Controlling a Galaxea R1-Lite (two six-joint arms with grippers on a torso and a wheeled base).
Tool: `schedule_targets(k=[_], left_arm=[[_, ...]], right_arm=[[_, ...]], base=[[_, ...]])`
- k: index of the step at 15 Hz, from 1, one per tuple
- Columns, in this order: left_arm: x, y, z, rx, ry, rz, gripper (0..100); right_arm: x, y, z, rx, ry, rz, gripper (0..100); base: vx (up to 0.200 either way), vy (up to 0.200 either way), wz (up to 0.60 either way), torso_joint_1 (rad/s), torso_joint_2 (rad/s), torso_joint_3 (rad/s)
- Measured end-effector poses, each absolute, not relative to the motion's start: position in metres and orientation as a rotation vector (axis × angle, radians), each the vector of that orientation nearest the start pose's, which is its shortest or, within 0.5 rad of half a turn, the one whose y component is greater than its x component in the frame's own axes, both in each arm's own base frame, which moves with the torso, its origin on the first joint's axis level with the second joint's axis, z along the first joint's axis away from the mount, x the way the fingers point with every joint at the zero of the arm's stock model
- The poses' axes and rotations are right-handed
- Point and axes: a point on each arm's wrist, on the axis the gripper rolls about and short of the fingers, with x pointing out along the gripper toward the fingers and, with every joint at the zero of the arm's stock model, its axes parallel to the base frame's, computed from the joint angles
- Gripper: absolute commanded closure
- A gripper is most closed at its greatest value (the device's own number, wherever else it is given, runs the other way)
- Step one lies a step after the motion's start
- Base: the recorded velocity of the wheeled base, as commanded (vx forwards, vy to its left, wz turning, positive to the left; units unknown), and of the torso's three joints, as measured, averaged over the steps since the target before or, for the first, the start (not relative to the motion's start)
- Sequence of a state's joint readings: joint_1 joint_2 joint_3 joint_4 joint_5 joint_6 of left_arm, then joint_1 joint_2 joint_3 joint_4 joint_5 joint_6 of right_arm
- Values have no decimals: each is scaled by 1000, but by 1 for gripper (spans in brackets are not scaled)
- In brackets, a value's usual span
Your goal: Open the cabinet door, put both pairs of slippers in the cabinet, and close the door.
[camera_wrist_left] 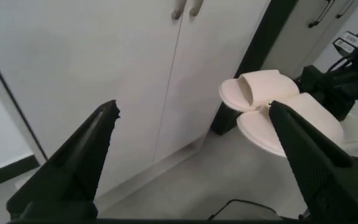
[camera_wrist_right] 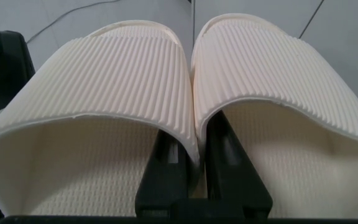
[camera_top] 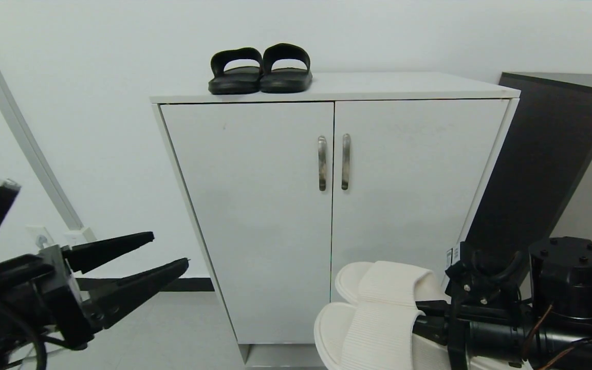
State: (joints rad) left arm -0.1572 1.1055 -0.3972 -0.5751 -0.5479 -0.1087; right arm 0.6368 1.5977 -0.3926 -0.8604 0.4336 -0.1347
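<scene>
both doors of the cabinet (camera_top: 255, 231) are shut, so opening one is your step in hand. the left gripper (camera_top: 170, 249) hangs low and to the left of the cabinet, its fingers spread wide with nothing between them; i'd use this free arm. bring it up to the left door's handle (camera_top: 321, 163), which stands just beside the right door's handle (camera_top: 346, 161) at the cabinet's middle seam. set the fingers across that one bar only, close fully, then pull along the door's arc rather than straight back.

the right gripper (camera_wrist_right: 194, 168) holds the white slippers (camera_top: 378, 308) low in front of the cabinet's right door, one finger inside each slipper, pinching the two inner strap walls together. hold that load back from the cabinet so the door can swing. the black slippers (camera_top: 260, 69) sit side by side on the cabinet's top, towards its left end.

you cannot see inside the cabinet, so shelf layout and room are unknown. the right fingertips are buried under the straps, so the depth of their grip is hard to judge. the cabinet's foot is partly cut off.
</scene>
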Motion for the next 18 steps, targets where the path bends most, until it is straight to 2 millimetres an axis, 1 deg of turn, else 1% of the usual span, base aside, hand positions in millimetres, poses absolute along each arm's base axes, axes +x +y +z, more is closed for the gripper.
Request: schedule_targets(k=[2,4,5,7,12,15,18], left_arm=[[157,-43,192,-72,178,-669,0],[169,-59,185,-41,201,-687,0],[175,-66,186,-38,203,-707,0],[191,-83,196,-59,194,-747,0],[230,-136,225,-208,193,-911,0],[249,-170,240,-271,197,-1064,0],[266,-198,249,-325,200,-1152,0]], right_arm=[[183,148,129,-157,291,1083,100],[184,148,127,-159,303,1082,100],[185,149,125,-160,309,1082,100],[185,149,121,-180,305,1086,100],[184,148,117,-184,316,1084,100],[184,147,116,-184,324,1084,100],[185,148,113,-186,336,1085,100]], base=[[0,0,0,0,0,0],[0,0,0,0,0,0],[0,0,0,0,0,0],[0,0,0,0,0,0],[0,0,0,0,0,0],[0,0,0,0,0,0],[0,0,0,0,0,0]])
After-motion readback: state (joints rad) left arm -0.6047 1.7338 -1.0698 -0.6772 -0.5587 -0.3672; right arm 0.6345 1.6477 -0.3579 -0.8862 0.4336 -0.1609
